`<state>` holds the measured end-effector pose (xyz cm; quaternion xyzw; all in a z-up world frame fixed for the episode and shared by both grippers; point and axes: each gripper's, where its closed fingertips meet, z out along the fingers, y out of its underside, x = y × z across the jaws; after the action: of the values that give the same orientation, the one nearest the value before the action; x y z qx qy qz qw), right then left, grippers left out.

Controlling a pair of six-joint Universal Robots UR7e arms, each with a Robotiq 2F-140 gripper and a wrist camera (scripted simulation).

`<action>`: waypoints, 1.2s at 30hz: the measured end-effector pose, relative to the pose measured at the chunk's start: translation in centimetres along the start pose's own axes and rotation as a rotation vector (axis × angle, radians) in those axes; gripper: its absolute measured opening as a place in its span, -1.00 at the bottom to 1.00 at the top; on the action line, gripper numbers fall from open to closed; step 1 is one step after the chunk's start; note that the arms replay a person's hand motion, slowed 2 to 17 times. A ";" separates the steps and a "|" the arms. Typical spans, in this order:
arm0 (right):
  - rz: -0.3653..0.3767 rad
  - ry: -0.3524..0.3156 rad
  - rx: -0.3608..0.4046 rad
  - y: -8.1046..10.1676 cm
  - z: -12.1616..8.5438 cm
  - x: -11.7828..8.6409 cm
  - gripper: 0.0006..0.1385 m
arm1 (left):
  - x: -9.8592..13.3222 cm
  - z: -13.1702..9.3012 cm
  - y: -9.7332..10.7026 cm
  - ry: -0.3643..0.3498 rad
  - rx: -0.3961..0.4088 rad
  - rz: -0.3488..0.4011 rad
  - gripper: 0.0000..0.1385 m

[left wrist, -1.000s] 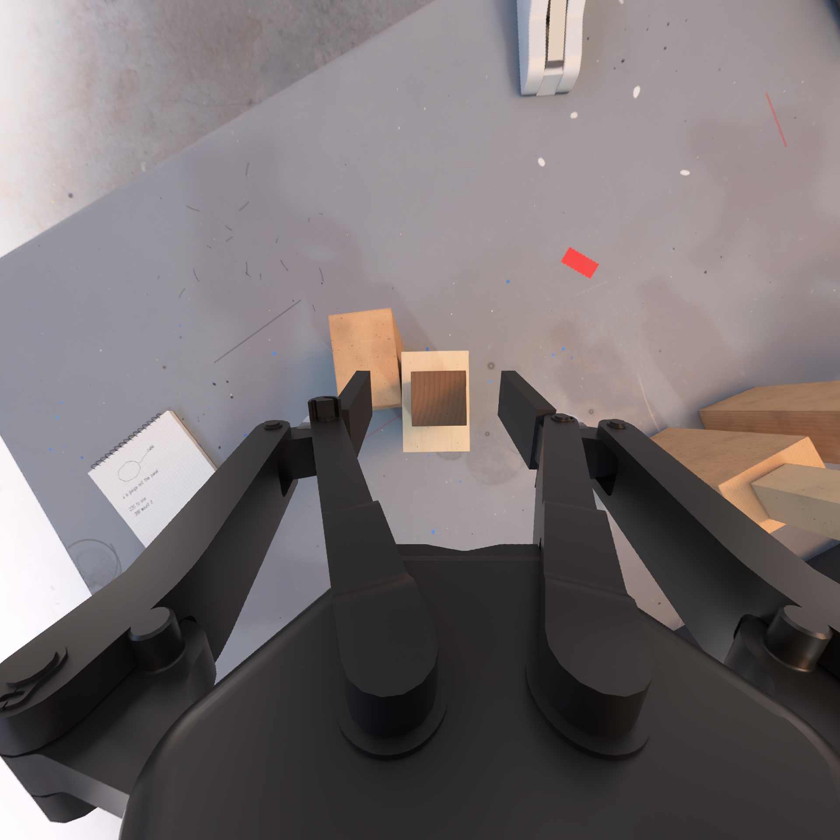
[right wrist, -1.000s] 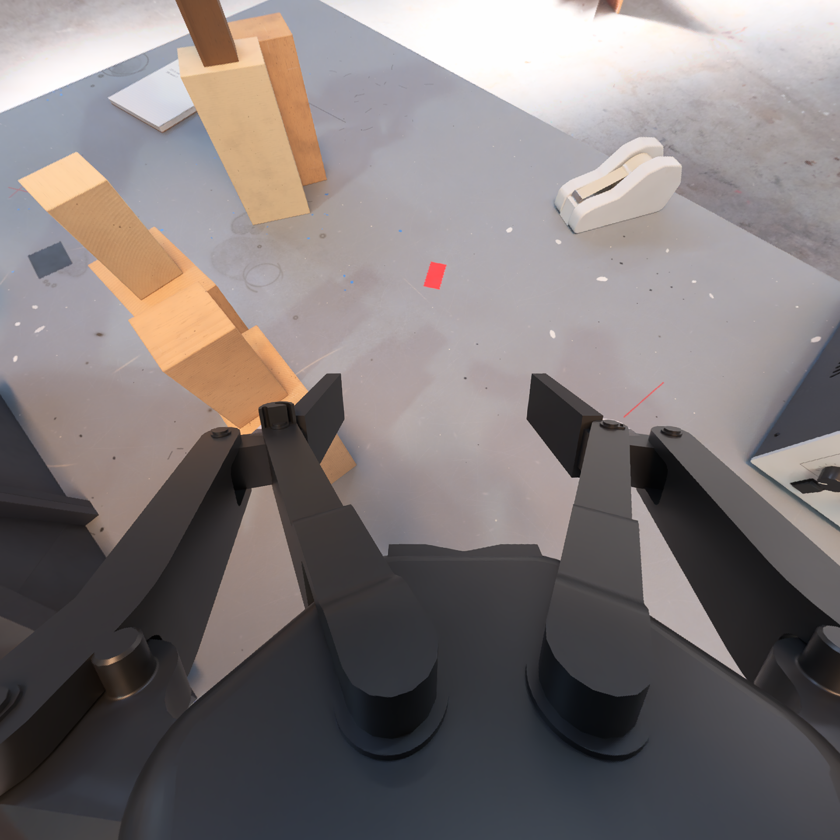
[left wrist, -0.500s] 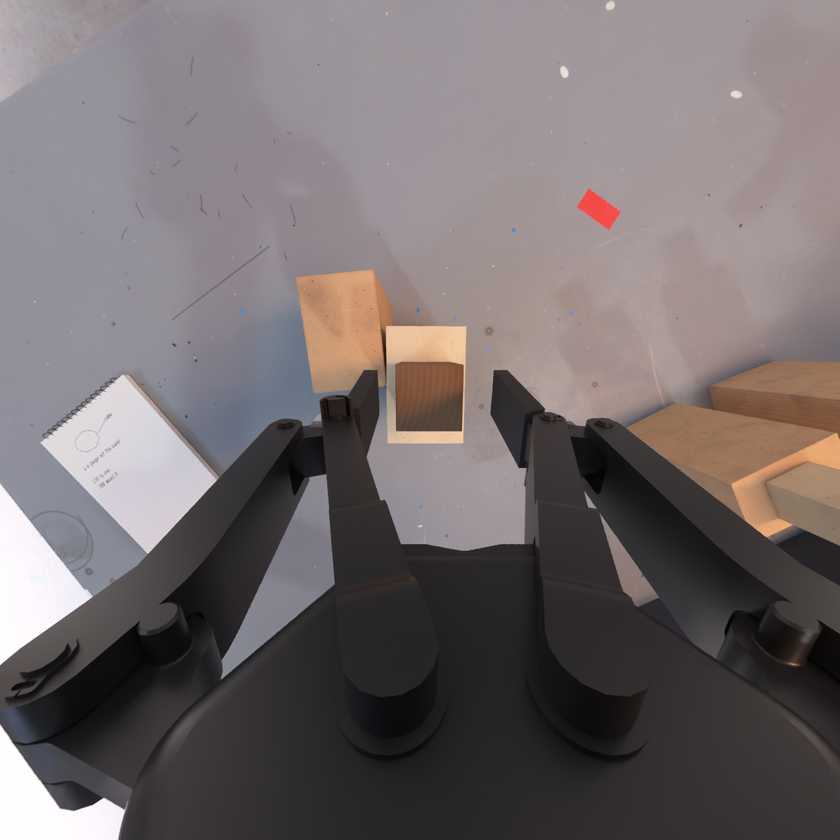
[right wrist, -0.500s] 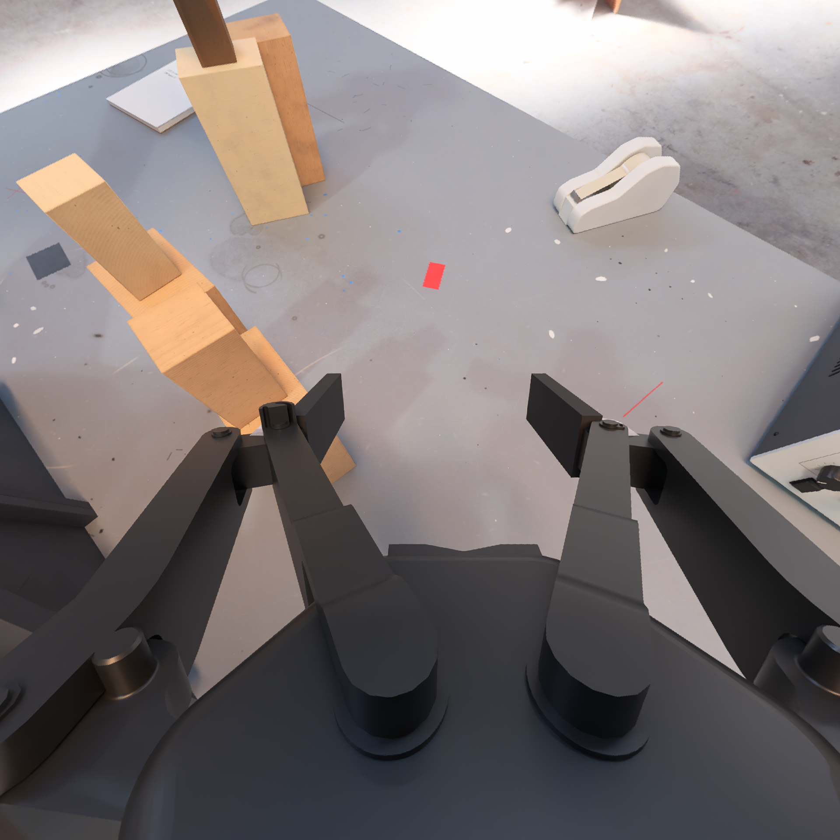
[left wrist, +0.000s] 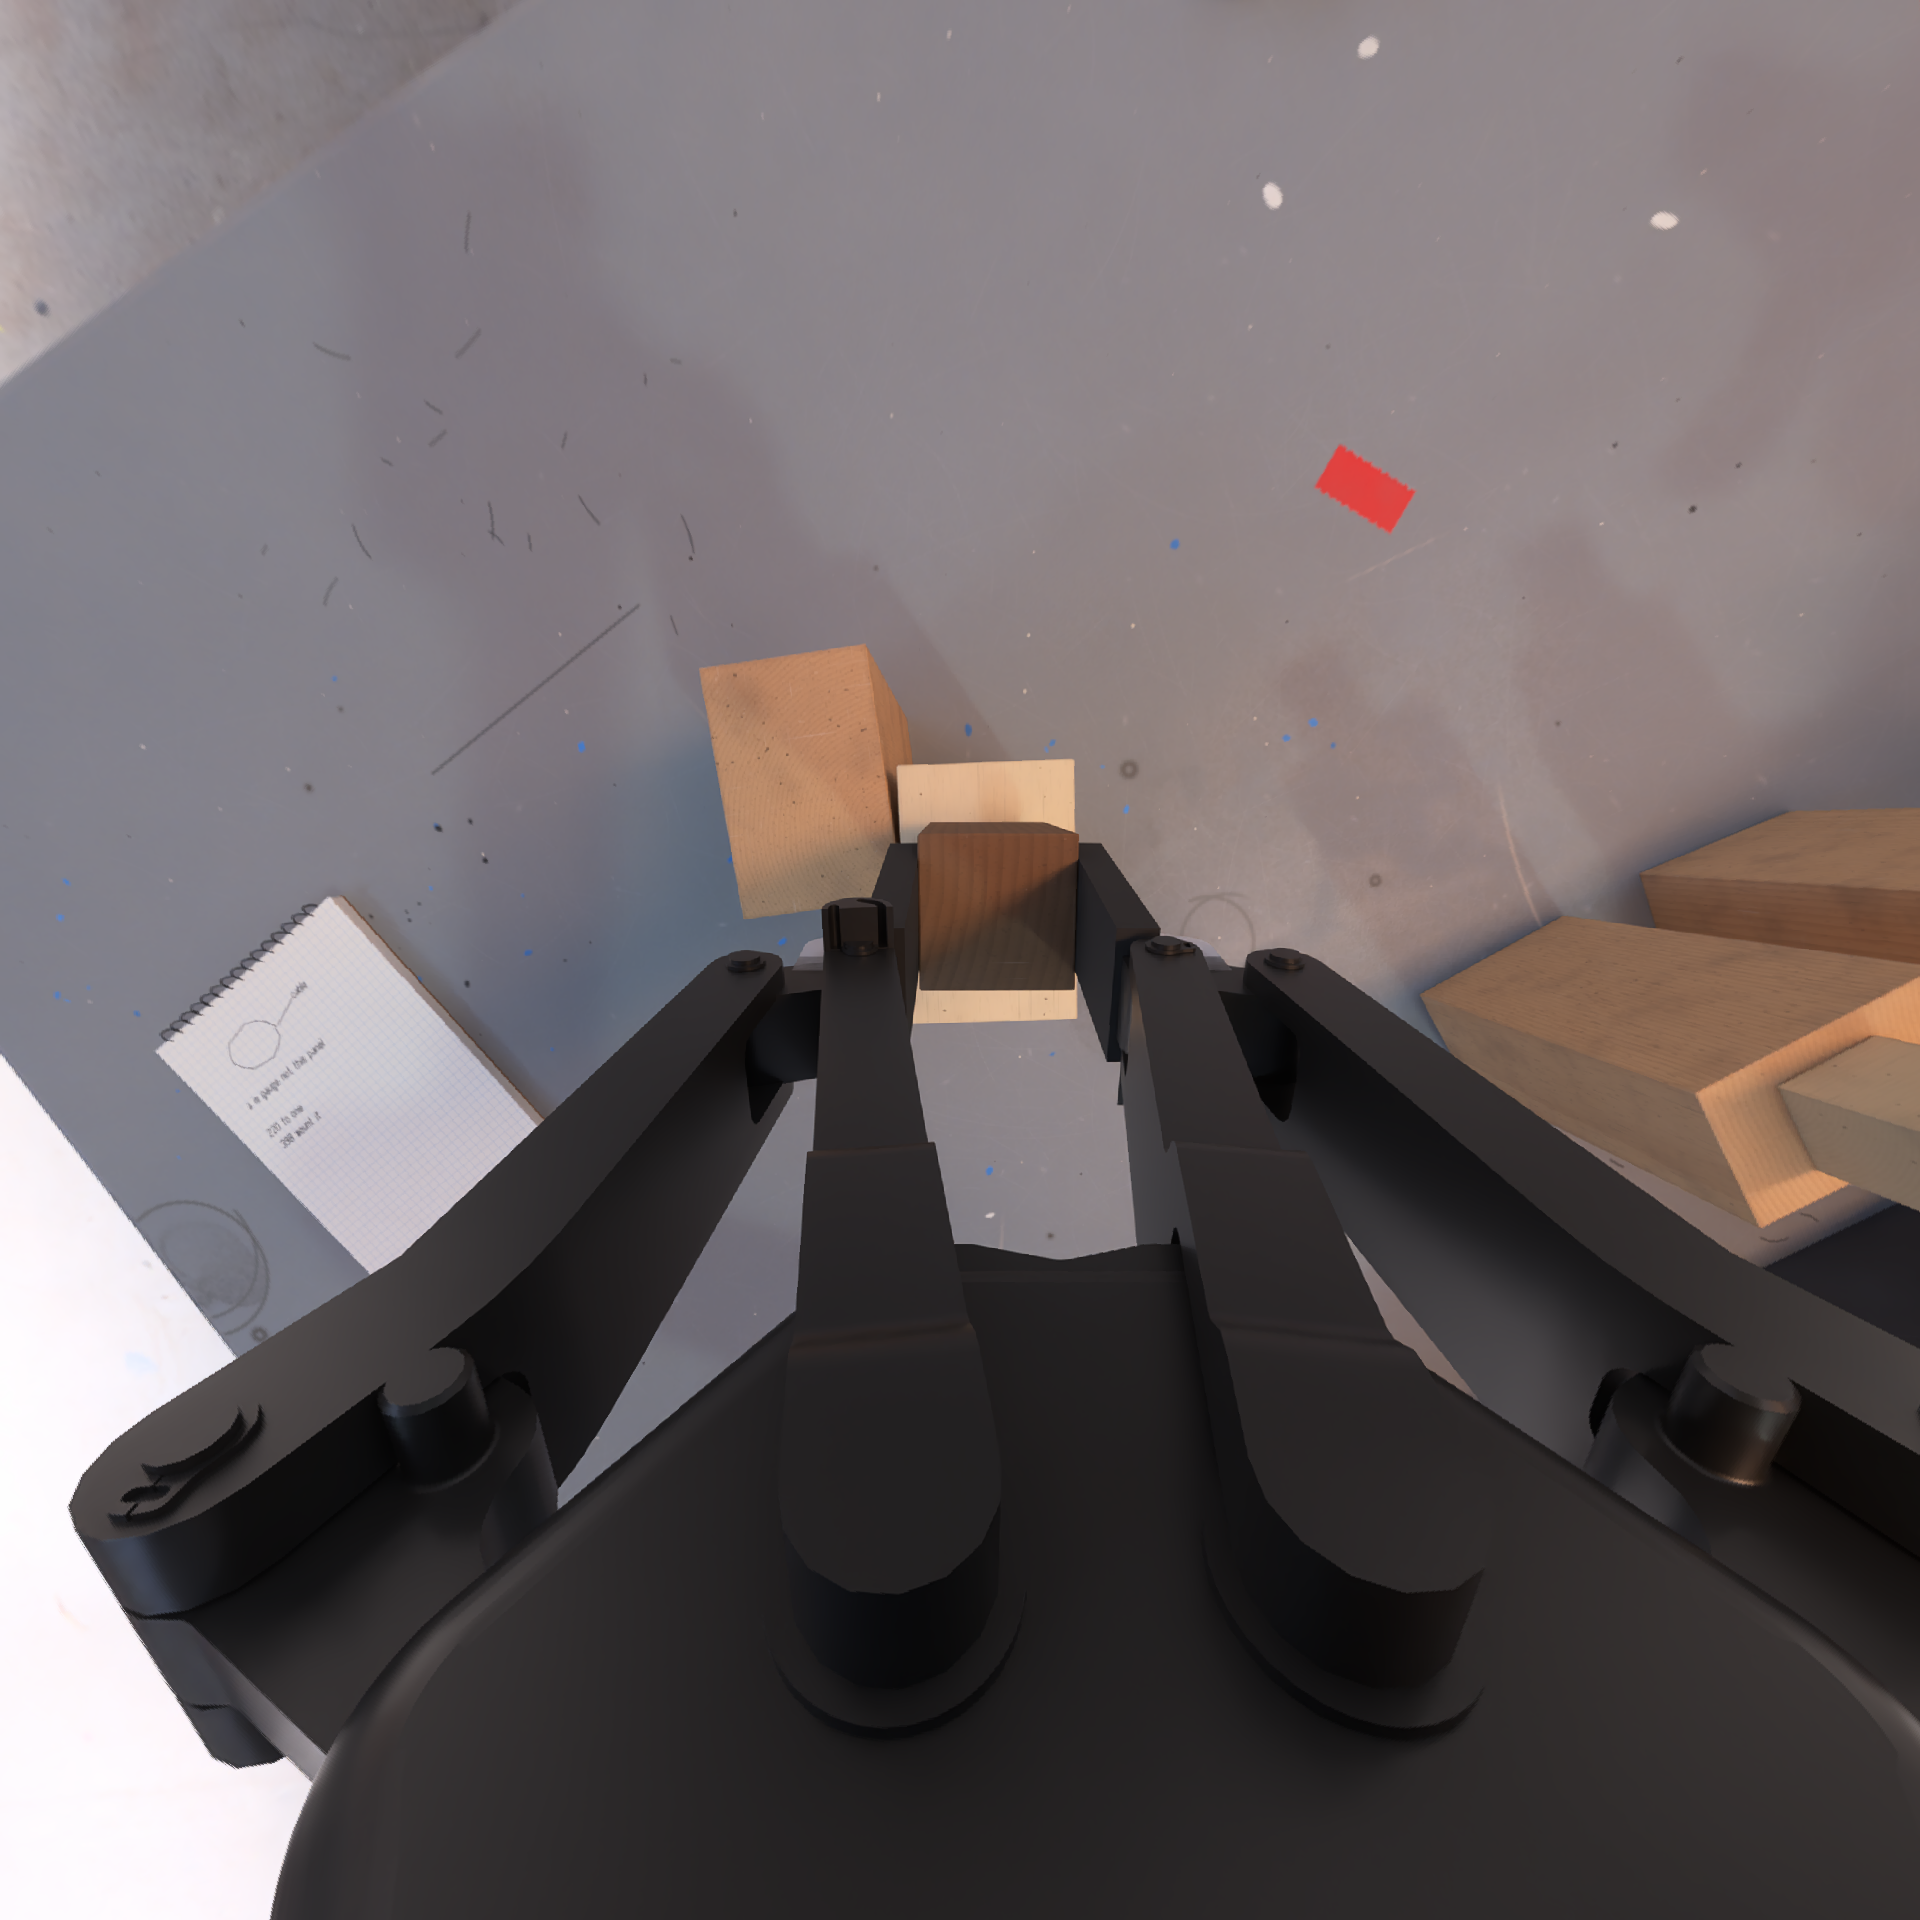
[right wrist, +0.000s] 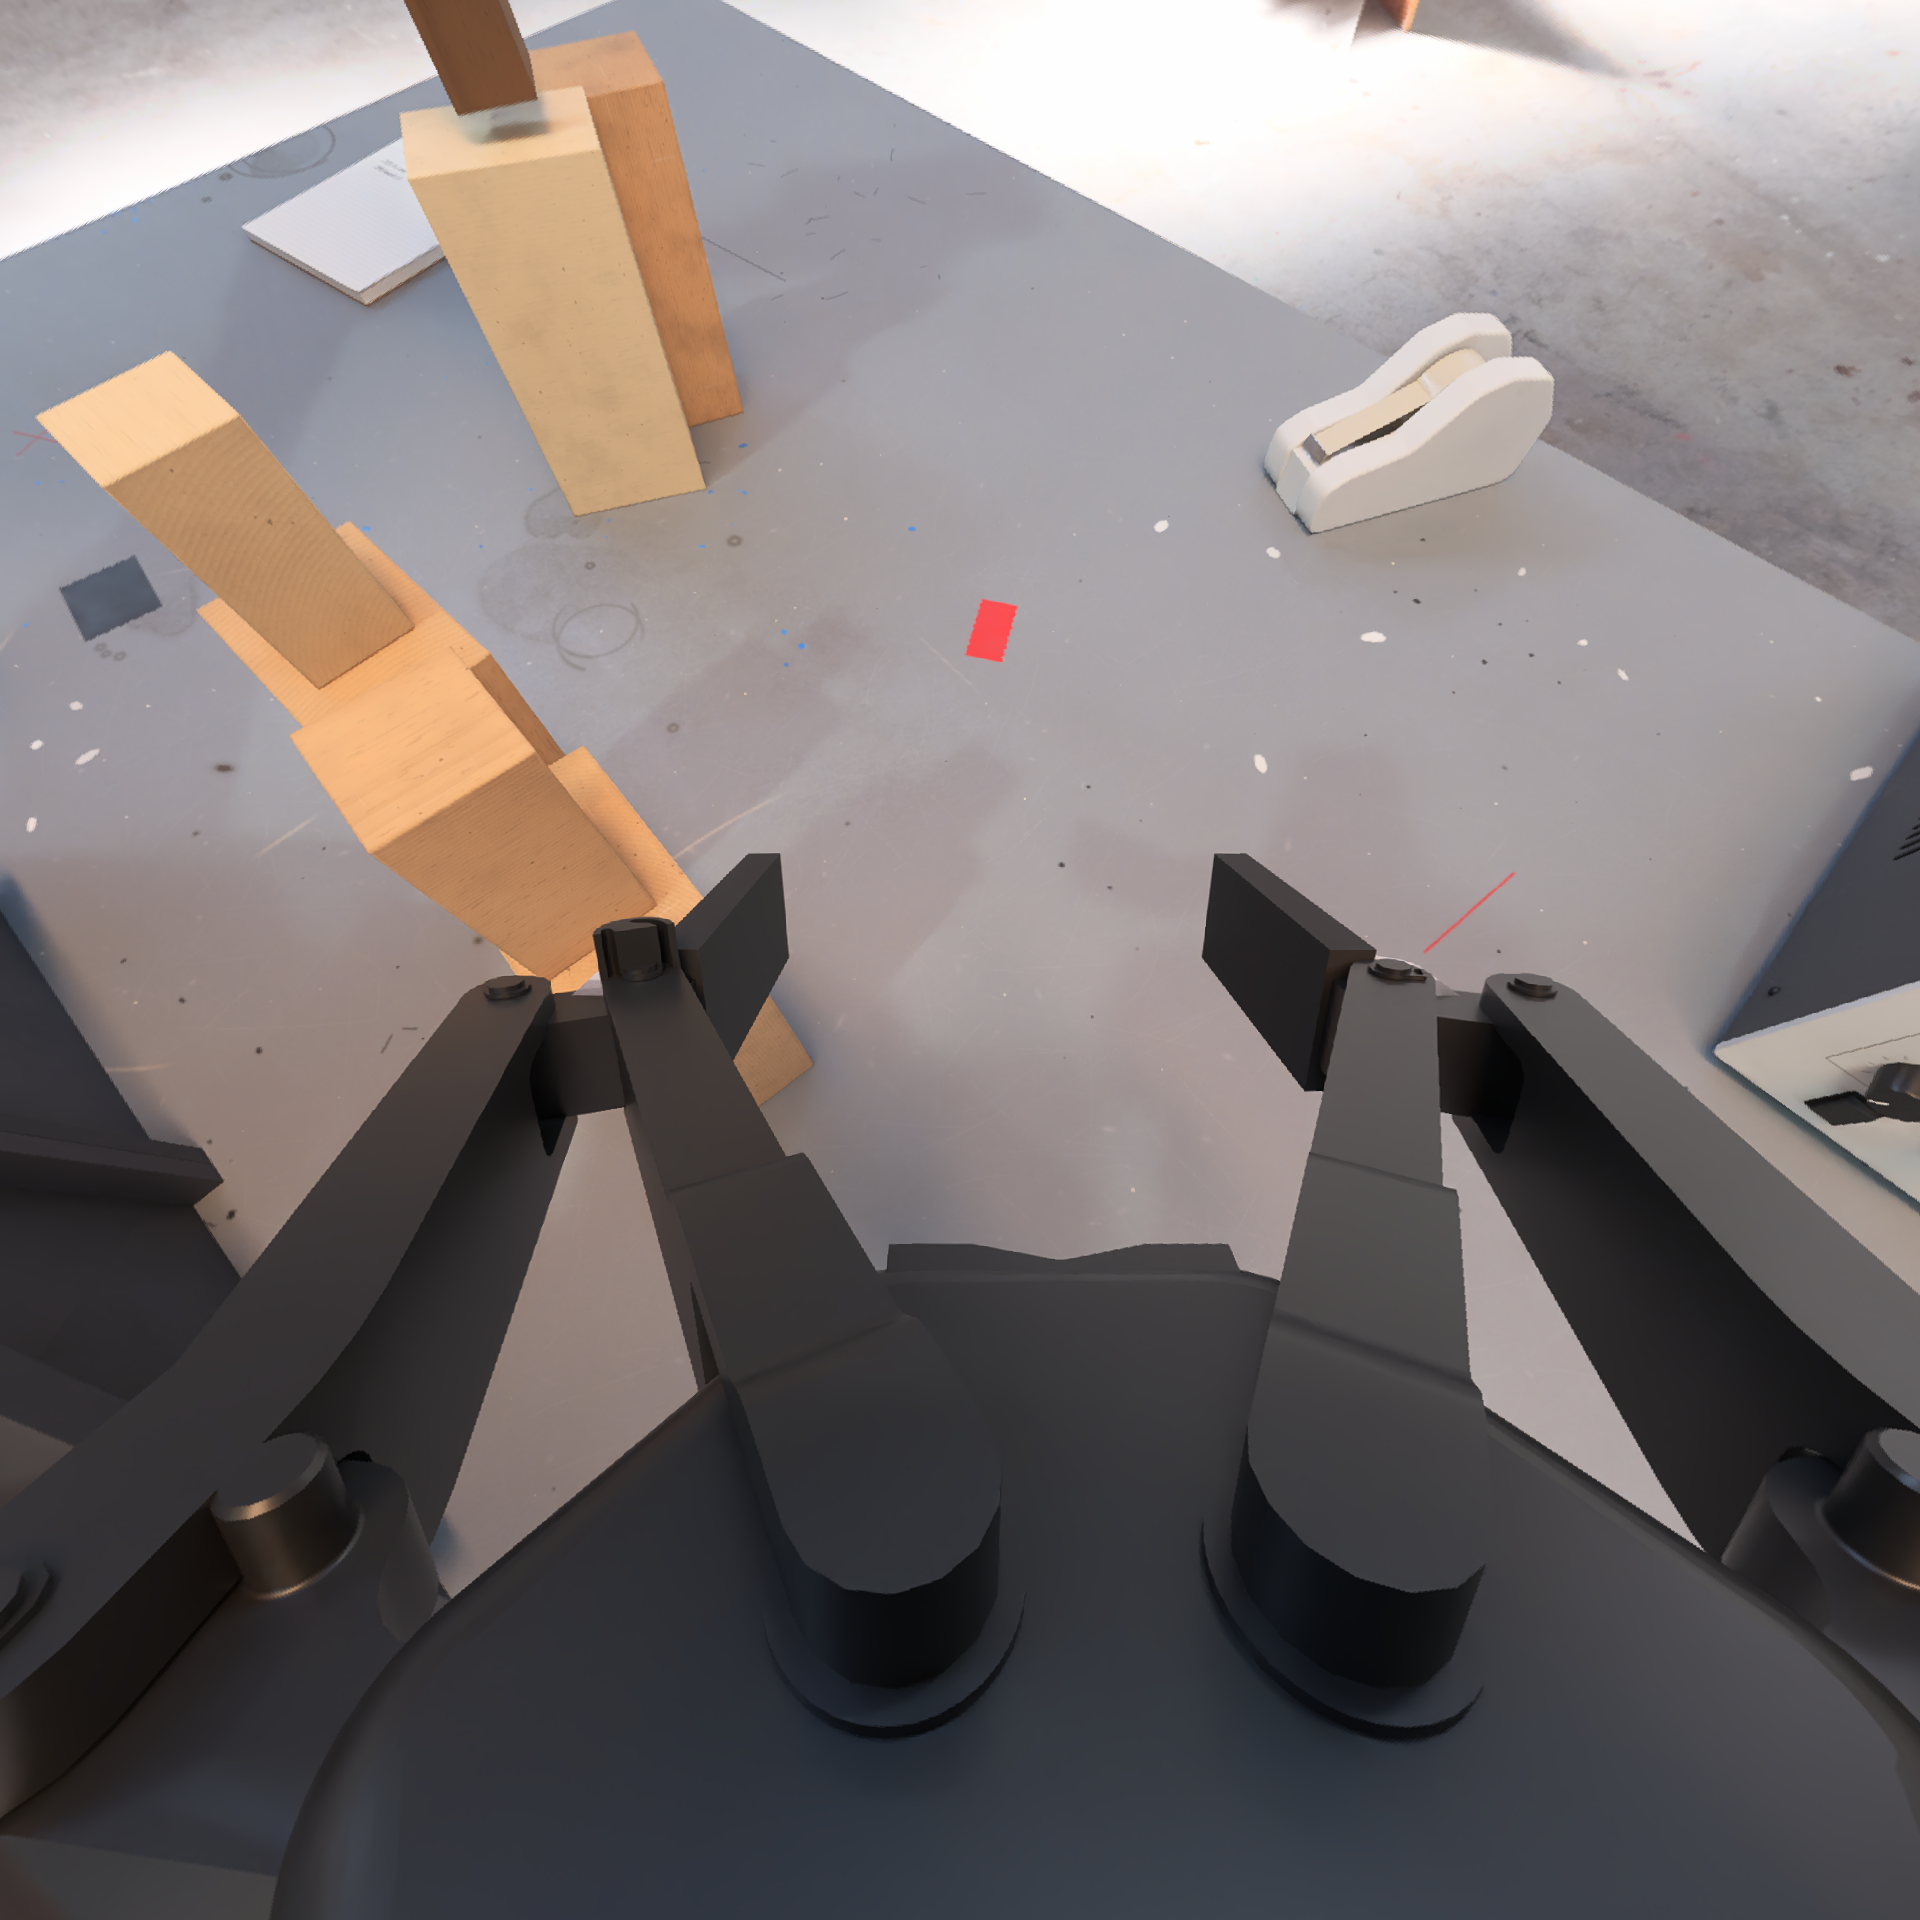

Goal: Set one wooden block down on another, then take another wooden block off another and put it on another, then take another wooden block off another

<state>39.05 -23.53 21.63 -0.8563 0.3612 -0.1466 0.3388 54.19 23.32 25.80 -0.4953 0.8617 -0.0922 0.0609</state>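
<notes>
A small dark brown block (left wrist: 995, 899) is held just above a tall pale block (left wrist: 985, 792), with a tall tan block (left wrist: 800, 774) standing against it. My left gripper (left wrist: 995, 914) is shut on the dark brown block, one finger on each side. In the right wrist view the dark block (right wrist: 473, 52) shows just above the pale block (right wrist: 551, 301); they no longer touch. My right gripper (right wrist: 995, 940) is open and empty above the table, beside a pile of tan blocks (right wrist: 468, 821).
The pile of tan blocks (left wrist: 1662, 1029) lies right of my left gripper. A notepad (left wrist: 343, 1081) lies at the left table edge. A red mark (right wrist: 991, 630) is mid-table, a white tape dispenser (right wrist: 1413, 426) far right, and a grey device (right wrist: 1849, 1081) at the right edge.
My left gripper has come down around the dark brown block and shut on it. My right gripper has stayed open and still.
</notes>
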 end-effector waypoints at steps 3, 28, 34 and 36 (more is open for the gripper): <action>0.000 0.000 0.000 0.0 0.0 0.0 0.51 | 0.6 -1.4 -0.3 -0.005 0.032 0.018 -0.45; 0.051 0.043 0.031 0.9 -1.6 1.5 0.48 | 23.8 -12.8 -5.7 0.194 0.305 0.496 -0.45; 0.077 0.058 0.030 2.6 -3.1 2.2 0.48 | 32.2 -11.3 -6.2 0.317 0.290 0.650 -0.45; 0.083 0.066 0.025 3.3 -3.7 2.5 0.48 | 34.9 -10.5 -6.2 0.354 0.274 0.700 -0.45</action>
<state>37.27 -28.75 22.10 -0.8310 0.4056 -0.1652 0.3430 39.83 -8.84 36.94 -0.1362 0.9550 -0.2633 0.0049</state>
